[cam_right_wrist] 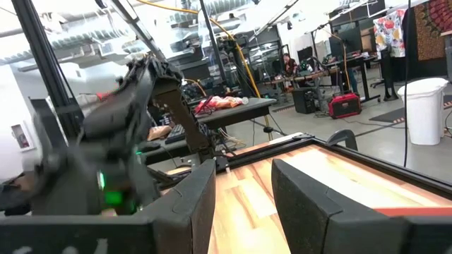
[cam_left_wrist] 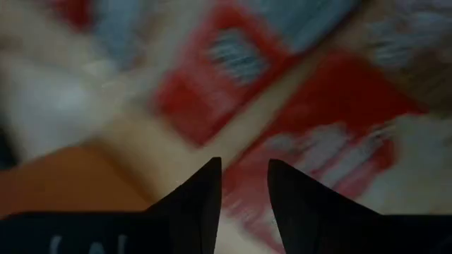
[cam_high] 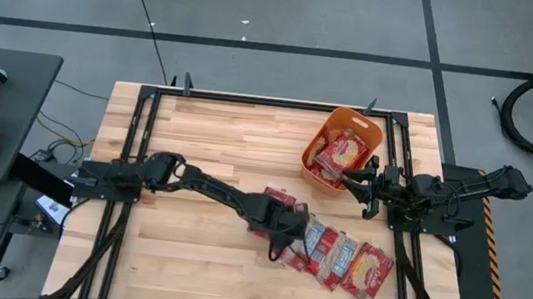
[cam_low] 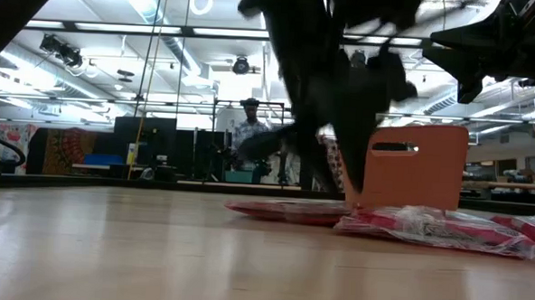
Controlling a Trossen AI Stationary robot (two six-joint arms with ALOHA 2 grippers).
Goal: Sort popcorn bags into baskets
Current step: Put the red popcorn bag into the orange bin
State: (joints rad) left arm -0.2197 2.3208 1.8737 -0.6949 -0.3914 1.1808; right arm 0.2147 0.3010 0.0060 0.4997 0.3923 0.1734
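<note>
Midway through the sort, the orange basket [cam_high: 344, 148] at the table's far right already held a few popcorn bags [cam_high: 338, 155], while about four more popcorn packets [cam_high: 340, 259] lay loose on the wood at near right. The left gripper [cam_high: 281, 242] hovered low over that cluster, fingers narrowly parted and holding nothing. The right gripper [cam_high: 356, 182] waited beside the basket, fingers apart, empty. No printing on the packets was legible.
</note>
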